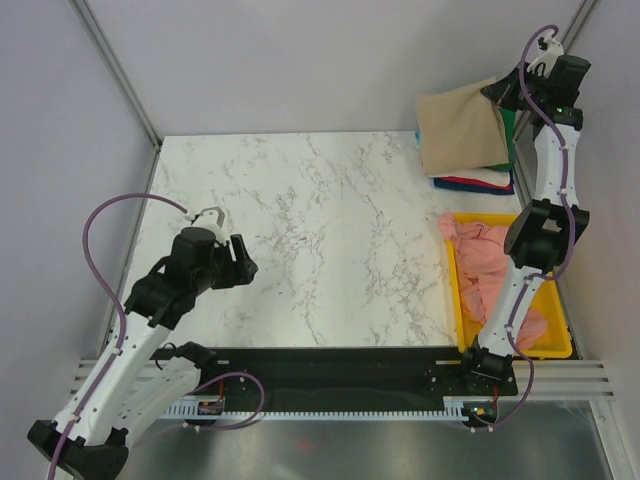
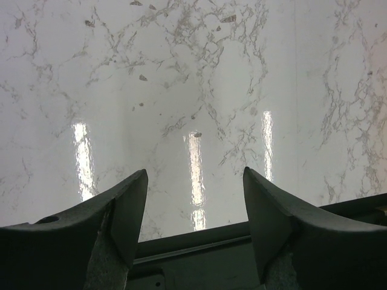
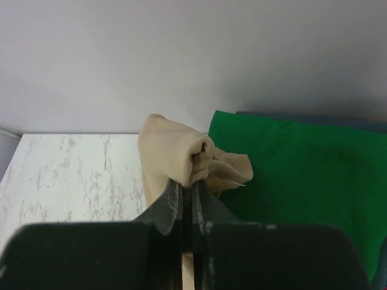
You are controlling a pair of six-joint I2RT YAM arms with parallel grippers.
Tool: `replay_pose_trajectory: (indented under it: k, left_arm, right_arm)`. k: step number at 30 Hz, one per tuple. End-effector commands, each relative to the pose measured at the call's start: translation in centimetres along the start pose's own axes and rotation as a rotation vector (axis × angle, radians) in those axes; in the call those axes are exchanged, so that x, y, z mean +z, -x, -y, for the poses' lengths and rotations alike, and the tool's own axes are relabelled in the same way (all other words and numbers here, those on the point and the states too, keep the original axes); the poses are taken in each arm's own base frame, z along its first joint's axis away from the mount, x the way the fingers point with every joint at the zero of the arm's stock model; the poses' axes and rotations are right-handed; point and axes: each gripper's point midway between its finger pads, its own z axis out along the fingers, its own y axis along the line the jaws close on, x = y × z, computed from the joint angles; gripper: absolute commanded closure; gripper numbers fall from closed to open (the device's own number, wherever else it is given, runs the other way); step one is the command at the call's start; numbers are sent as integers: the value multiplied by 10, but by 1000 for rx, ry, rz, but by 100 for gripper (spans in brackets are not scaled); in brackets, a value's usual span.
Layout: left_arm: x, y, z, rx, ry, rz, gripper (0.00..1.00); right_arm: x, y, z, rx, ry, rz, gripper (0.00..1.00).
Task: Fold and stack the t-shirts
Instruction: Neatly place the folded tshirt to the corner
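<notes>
Right gripper [image 3: 188,183]: jaws closed on a bunched fold of the tan t-shirt [image 1: 460,128], which drapes over the stack of folded shirts [image 1: 478,181] (green, red and blue edges showing) just beyond the far end of the yellow tray [image 1: 458,300]. A pink t-shirt [image 1: 478,262] lies crumpled inside the tray. Left gripper [image 2: 195,181]: jaws apart, holding nothing, above the marble table [image 1: 330,220], well left of the tray.

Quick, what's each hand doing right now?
Left hand: open, holding nothing, above the white marble table.
Right hand: closed on a fold of the tan soft fabric t-shirt.
</notes>
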Motion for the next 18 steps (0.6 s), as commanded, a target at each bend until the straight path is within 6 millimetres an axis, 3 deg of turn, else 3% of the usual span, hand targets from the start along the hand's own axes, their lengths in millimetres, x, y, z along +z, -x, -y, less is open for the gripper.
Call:
replay_pose_trajectory:
  k: [1,5,10,13,18]
  left_arm:
    - [1,9,0,-33,12,36,29]
    - [2,9,-1,-35,16,31,29]
    - [2,9,-1,-37,19,32,29]
    - [2,9,-1,-38,21,30,30]
    - [4,7,-2,-39,27,22,30]
  right_arm:
    - [-8,64,-10,-46,33,201,100]
    - [-5,83,4,-18,-12,297,100]
    - [2,94,37,41,-61,393,100]
    - [10,91,57,81,-82,422,100]
    - [27,64,90,148,-128,404,100]
